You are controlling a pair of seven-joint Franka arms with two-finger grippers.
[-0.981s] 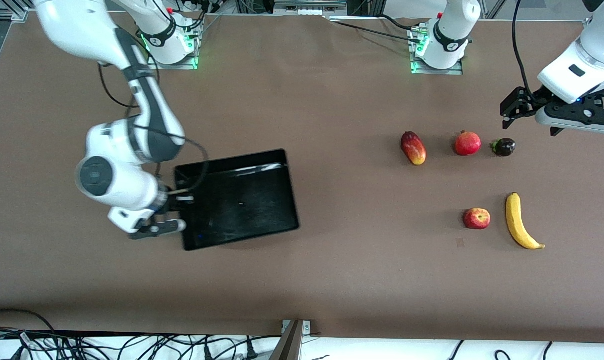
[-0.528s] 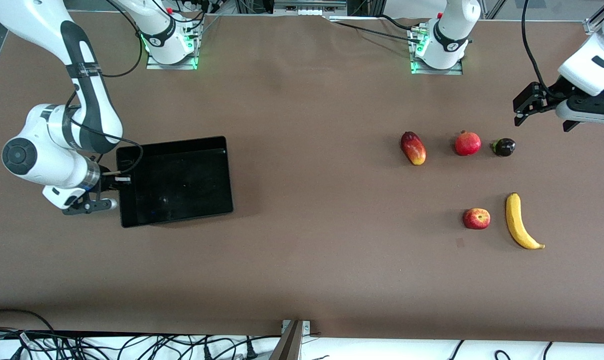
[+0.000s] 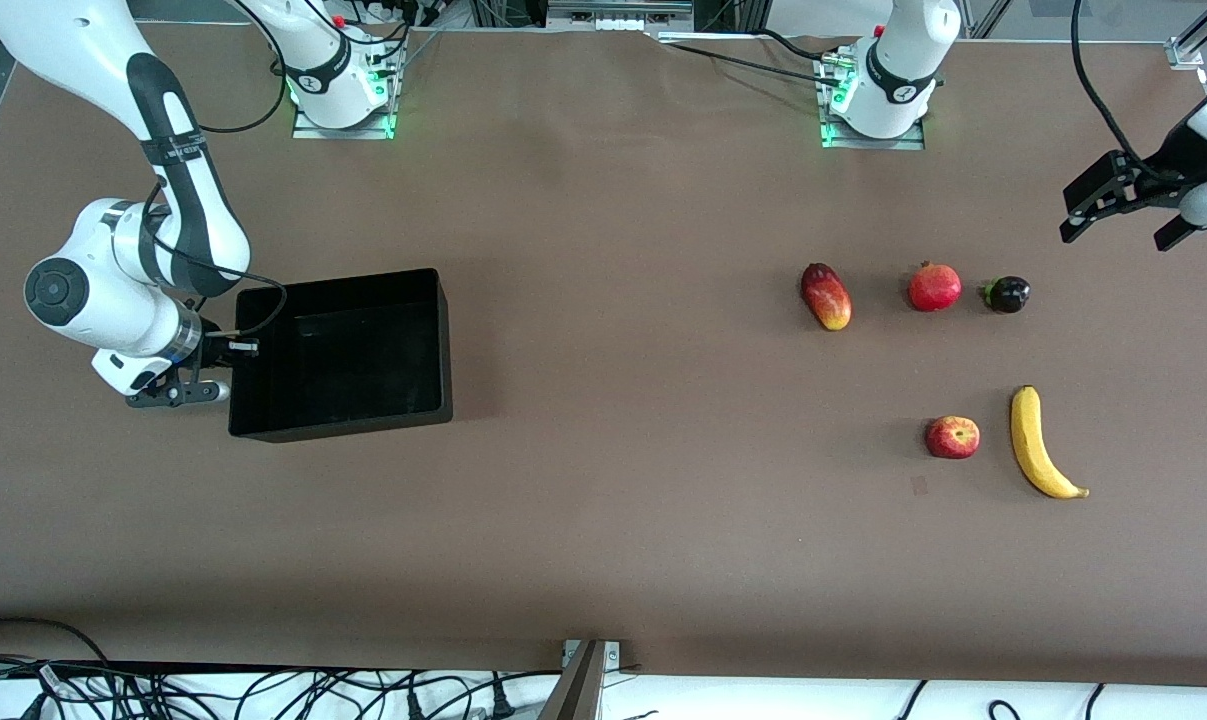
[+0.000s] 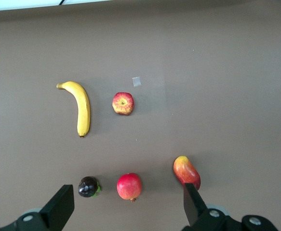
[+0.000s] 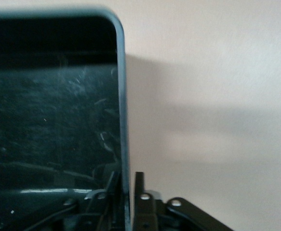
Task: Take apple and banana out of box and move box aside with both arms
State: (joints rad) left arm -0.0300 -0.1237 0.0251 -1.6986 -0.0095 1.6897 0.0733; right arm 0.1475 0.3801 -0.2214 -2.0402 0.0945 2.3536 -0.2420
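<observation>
Apple (image 3: pixel 953 437) just beside banana (image 3: pixel 1038 444).

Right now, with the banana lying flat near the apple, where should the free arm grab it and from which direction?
Probably at the banana's thick middle, coming straight down with the fingers across its narrow width. It lies flat and apart from the apple, so both sides look free. The left end effector is open in the air at the left arm's end of the table.

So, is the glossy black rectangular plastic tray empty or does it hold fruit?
Empty. The glossy black rectangular plastic tray shows a bare floor; the yellow banana and red apple lie on the table.
</observation>
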